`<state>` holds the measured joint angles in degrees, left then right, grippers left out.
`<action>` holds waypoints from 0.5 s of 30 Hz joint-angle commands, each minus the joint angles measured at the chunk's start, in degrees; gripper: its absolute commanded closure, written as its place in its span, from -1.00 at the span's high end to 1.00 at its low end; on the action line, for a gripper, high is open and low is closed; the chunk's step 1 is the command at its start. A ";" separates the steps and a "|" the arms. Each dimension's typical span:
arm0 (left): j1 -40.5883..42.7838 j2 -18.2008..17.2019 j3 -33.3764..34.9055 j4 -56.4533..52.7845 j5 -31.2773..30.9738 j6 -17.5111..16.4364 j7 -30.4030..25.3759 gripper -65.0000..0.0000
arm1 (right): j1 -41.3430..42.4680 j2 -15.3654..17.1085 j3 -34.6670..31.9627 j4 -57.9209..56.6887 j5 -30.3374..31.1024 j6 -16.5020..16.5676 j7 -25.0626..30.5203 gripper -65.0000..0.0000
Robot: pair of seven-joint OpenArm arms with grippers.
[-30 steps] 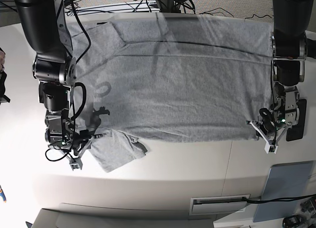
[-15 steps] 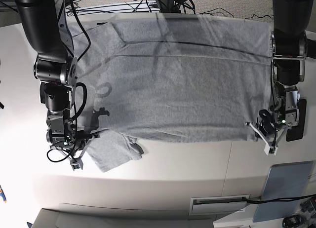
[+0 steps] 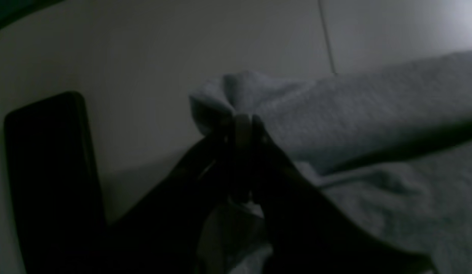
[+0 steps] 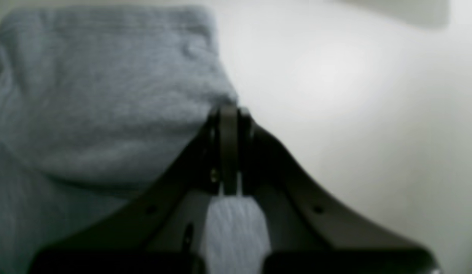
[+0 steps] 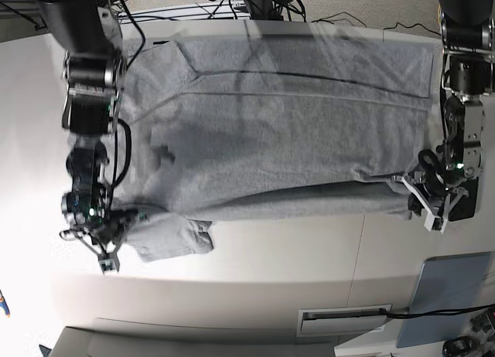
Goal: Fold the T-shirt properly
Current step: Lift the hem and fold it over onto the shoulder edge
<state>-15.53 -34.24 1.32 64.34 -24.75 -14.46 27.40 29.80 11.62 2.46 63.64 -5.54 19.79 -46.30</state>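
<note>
The grey T-shirt (image 5: 271,133) lies spread across the white table (image 5: 255,264), plain side up, with one sleeve (image 5: 170,237) folded at its near left corner. My left gripper (image 5: 408,188) is at the shirt's near right corner and is shut on it; in the left wrist view the gripper (image 3: 241,123) pinches a bunched corner of the T-shirt (image 3: 373,114). My right gripper (image 5: 124,232) is at the sleeve, shut on the cloth; up close the gripper (image 4: 228,110) clamps the edge of the T-shirt (image 4: 87,95), and fabric shows between the fingers.
A black flat pad (image 5: 465,204) lies just right of the left gripper, the same pad (image 3: 49,171) being close beside it in the wrist view. A grey-blue board (image 5: 452,299) sits at the near right, a white slotted panel (image 5: 344,320) at the front edge, cables (image 5: 193,13) behind.
My right gripper has shut on the sleeve. Both arms have shifted outward, and the shirt's near edge has drawn up and tightened, most on the right.
</note>
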 commanded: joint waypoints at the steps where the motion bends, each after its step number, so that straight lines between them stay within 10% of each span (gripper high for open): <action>1: 0.28 -1.33 -1.77 0.96 -1.20 0.26 -0.81 -1.00 | 0.15 1.01 0.13 4.02 0.20 -0.22 0.35 -1.00; 15: 14.97 -1.33 -21.57 1.97 -16.04 -19.80 3.04 -1.00 | -31.67 4.76 0.28 42.10 -0.70 -5.33 -7.85 -1.00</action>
<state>0.40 -34.11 -19.64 65.28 -39.75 -34.48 31.70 -2.70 15.66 2.42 104.64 -5.69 14.72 -55.16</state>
